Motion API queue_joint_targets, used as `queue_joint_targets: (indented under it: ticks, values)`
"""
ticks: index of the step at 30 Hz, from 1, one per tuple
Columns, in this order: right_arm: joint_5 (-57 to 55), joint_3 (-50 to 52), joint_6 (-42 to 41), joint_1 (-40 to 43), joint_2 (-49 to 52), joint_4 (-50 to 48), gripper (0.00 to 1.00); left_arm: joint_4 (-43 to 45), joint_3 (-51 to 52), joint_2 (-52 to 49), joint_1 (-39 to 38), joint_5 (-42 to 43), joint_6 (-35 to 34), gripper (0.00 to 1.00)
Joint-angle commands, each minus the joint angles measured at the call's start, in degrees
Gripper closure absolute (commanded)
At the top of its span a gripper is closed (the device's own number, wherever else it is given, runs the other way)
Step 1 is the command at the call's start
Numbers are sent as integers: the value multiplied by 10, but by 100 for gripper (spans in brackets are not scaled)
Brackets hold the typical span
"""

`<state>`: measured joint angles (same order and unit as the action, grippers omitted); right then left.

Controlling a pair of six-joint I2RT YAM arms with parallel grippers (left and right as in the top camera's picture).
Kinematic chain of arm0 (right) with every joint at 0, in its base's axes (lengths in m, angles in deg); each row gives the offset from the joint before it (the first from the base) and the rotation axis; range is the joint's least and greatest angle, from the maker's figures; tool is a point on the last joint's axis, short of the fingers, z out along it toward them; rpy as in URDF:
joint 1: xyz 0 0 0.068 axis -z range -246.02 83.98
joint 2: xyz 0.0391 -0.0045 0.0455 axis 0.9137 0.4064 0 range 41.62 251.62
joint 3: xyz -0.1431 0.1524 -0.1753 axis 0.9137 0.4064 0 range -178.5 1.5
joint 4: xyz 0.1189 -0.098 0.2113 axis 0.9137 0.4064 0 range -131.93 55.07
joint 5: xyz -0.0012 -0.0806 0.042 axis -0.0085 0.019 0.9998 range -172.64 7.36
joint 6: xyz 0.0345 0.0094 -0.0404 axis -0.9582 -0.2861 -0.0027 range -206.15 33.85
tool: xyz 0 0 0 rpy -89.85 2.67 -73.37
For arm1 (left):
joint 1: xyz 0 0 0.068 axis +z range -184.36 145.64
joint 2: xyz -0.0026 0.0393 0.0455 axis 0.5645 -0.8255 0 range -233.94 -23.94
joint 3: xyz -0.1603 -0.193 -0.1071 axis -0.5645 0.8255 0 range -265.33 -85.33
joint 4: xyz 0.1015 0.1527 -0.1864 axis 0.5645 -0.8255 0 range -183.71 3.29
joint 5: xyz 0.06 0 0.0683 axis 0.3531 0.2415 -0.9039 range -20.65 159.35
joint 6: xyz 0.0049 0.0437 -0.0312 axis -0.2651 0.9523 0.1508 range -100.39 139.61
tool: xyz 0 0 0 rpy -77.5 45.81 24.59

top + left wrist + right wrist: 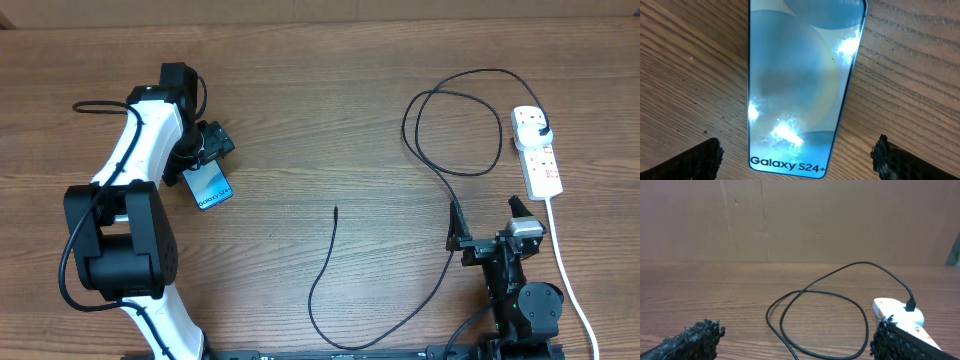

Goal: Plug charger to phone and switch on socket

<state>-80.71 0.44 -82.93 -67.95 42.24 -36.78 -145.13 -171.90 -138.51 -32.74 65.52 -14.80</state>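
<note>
Spanning the wooden bench (320,100), the charger cable (860,263) runs from its plug in the power strip (541,160) at right, loops, and ends loose mid-bench. The phone (210,186) lies screen-up at left, between the fingers of the wide-spread left gripper (796,152), untouched. The right gripper (796,332) gapes wide, empty.

The brown wood-grain table (320,100) carries a slim blue-screened smartphone (209,186) near its left edge, a long thin black cable (311,295) snaking from the middle rightward, and a white elongated power strip (540,155) by the right edge.
</note>
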Motion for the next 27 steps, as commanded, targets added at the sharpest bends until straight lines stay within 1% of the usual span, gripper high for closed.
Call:
queue_joint_targets:
  ticks: [1,15,27]
  values:
    - [-6,6,3,-3,-5,-3,0,2,3,-5,3,-17,-10,0]
    - [-6,6,3,-3,-5,-3,0,2,3,-33,3,-16,-10,0]
    - [-6,6,3,-3,-5,-3,0,17,3,-35,3,-17,-10,0]
